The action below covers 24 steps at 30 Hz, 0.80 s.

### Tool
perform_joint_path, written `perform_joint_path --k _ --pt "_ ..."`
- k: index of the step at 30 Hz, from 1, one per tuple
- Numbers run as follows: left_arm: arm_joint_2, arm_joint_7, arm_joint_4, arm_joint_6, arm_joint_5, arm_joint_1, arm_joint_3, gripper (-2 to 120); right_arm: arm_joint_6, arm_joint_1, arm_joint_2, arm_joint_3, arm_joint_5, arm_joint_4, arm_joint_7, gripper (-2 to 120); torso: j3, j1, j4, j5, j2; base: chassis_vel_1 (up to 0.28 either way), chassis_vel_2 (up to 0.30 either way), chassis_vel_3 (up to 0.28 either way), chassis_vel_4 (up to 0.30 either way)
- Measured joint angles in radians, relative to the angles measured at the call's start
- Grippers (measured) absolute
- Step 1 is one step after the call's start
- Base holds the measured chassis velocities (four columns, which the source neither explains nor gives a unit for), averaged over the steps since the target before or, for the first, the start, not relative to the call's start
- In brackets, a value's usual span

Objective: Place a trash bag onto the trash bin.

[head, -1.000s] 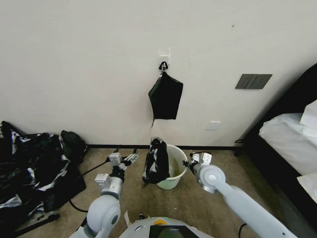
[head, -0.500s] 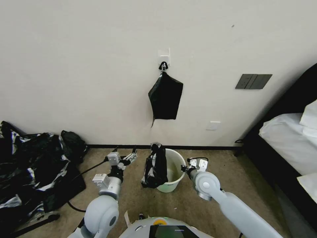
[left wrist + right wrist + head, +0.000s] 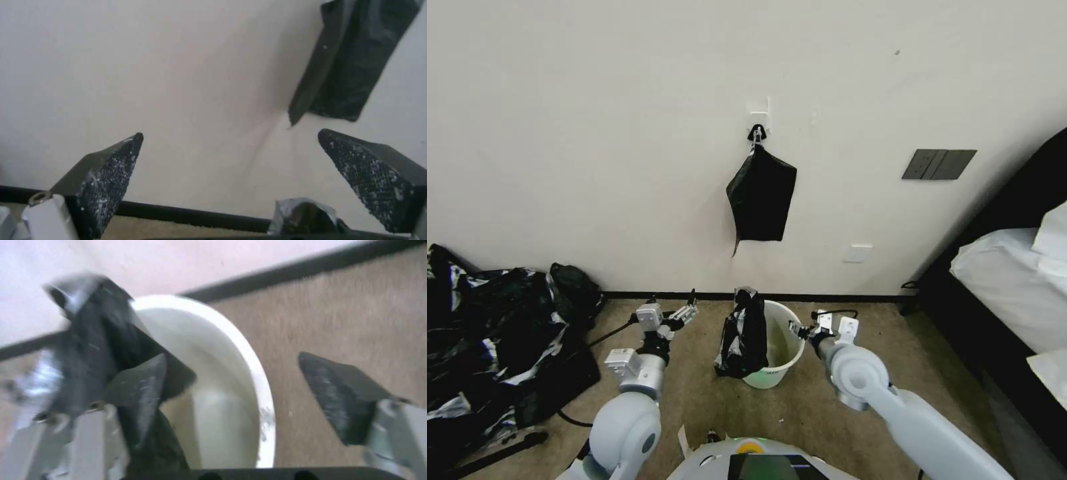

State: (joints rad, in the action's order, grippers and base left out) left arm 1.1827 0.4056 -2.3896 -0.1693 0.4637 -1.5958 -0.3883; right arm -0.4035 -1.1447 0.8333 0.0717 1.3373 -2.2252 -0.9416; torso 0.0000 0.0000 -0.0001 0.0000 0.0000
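The trash bin is a cream-white bucket on the carpet by the wall. The trash bag, glossy black, hangs crumpled over the bin's left rim and down its outside. My left gripper hovers open left of the bag, apart from it. In the left wrist view its fingers are spread, with the bag's top low between them. My right gripper is open at the bin's right rim. In the right wrist view one finger lies over the bin near the bag, the other over carpet.
A knot-topped bundle of black bags hangs from a wall hook above the bin. A large black-and-silvery plastic mass fills the floor at the left. A bed with white bedding stands at the right. A cable runs under the left arm.
The left gripper has drifted left, away from the bag. The right gripper has opened and risen a little at the bin's right rim. The bag stays draped over the rim.
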Motion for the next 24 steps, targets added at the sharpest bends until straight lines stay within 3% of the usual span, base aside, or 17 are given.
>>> perform_joint_path --k 1,4,9,11,12,15,20,24 --pt "0.0 0.0 0.0 0.0 0.0 0.0 0.0 100 0.0 0.0 0.0 0.0 0.0 0.0 0.0 80 0.0 0.0 0.0 0.0 0.0 0.0 0.0 0.0 0.0" --pt "0.006 -0.005 0.012 0.0 0.01 -0.008 -0.048 100 -0.008 0.036 -0.034 0.0 -0.037 -0.077 0.011 96 0.0 0.0 -0.0003 -0.0001 0.0 0.0 0.0 0.0 0.0" --pt "0.016 -0.026 0.023 0.0 0.012 -0.023 -0.096 100 -0.035 0.152 -0.051 -0.08 -0.032 -0.114 0.025 100 0.0 0.0 0.0003 -0.0001 0.0 0.0 0.0 0.0 0.0" --pt "0.022 -0.034 0.027 0.002 0.014 -0.037 -0.127 100 -0.069 0.28 -0.043 -0.192 0.002 -0.101 0.035 100 0.0 0.0 0.0003 -0.0002 0.0 0.0 0.0 0.0 0.0" --pt "0.022 -0.034 0.027 0.002 0.014 -0.037 -0.127 100 -0.069 0.28 -0.043 -0.192 0.002 -0.101 0.035 100 0.0 0.0 0.0003 -0.0002 0.0 0.0 0.0 0.0 0.0" --pt "0.025 -0.051 0.031 0.005 0.014 -0.049 -0.17 100 -0.107 0.467 -0.002 -0.399 0.026 -0.039 0.011 100 0.0 0.0 0.0003 -0.0002 0.0 0.0 0.0 0.0 0.0" --pt "0.032 -0.058 0.037 0.008 0.013 -0.049 -0.189 100 -0.139 0.592 0.044 -0.551 0.067 0.02 -0.055 100 0.0 0.0 0.0 -0.0004 0.0 0.0 0.0 0.0 0.0" --pt "0.043 -0.066 0.041 0.013 0.011 -0.045 -0.194 100 -0.176 0.742 0.125 -0.738 0.181 0.104 -0.237 97 0.0 0.0 0.0001 -0.0003 0.0 0.0 0.0 0.0 0.0"
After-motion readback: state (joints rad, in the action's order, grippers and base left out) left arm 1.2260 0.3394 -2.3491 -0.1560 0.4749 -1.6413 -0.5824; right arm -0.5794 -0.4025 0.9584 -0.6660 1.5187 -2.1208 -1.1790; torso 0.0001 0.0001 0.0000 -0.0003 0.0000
